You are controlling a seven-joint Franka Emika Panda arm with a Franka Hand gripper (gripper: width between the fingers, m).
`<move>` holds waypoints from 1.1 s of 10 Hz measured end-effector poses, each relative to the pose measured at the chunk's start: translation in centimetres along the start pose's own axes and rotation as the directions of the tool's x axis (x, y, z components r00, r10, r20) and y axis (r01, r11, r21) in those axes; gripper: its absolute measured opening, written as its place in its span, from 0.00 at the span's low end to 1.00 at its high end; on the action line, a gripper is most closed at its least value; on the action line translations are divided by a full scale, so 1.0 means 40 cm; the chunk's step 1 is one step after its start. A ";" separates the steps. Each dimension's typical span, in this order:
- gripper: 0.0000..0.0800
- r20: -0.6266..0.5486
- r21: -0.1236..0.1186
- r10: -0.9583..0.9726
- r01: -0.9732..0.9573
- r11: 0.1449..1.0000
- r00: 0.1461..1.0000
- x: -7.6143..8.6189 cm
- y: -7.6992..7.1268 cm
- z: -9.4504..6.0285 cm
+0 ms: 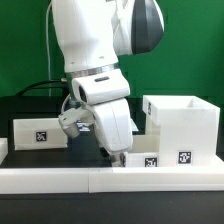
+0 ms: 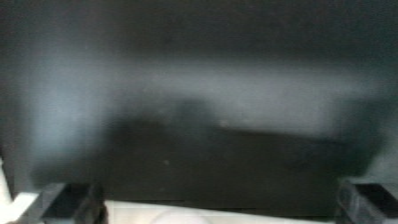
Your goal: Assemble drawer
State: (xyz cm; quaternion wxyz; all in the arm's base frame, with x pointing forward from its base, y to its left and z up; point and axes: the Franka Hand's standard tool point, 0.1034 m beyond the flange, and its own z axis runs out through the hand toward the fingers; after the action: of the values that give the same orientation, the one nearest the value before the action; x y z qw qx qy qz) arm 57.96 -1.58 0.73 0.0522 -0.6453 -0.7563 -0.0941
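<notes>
The large white casing (image 1: 182, 124) stands at the exterior view's right. One shallow white tray (image 1: 40, 132) with a tag stands at the left. The second tray (image 1: 152, 159) with tags lies low at the casing's left side, just behind the border wall. My gripper (image 1: 117, 155) points down right beside this second tray's left end. In the wrist view my gripper (image 2: 217, 198) is open, with its dark fingers (image 2: 64, 204) far apart. A blurred white edge (image 2: 214, 216) lies between them; which part it is I cannot tell. Nothing is held.
The long low white border wall (image 1: 90, 180) runs along the front of the black table (image 1: 30, 155). The arm's white body hides the middle of the table. The wrist view is blurred and shows mostly dark table surface (image 2: 196, 90).
</notes>
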 end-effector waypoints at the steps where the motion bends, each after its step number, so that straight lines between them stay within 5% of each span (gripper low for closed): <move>1: 0.81 0.001 -0.002 0.015 -0.015 1.000 1.000 0.004 0.003 -0.001; 11: 0.81 0.034 -0.021 0.132 -0.132 0.991 0.991 0.019 0.038 -0.027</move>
State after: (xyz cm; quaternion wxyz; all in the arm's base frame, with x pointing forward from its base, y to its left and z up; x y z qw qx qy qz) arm 59.30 -0.85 2.04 0.0392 -0.6960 -0.7118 -0.0861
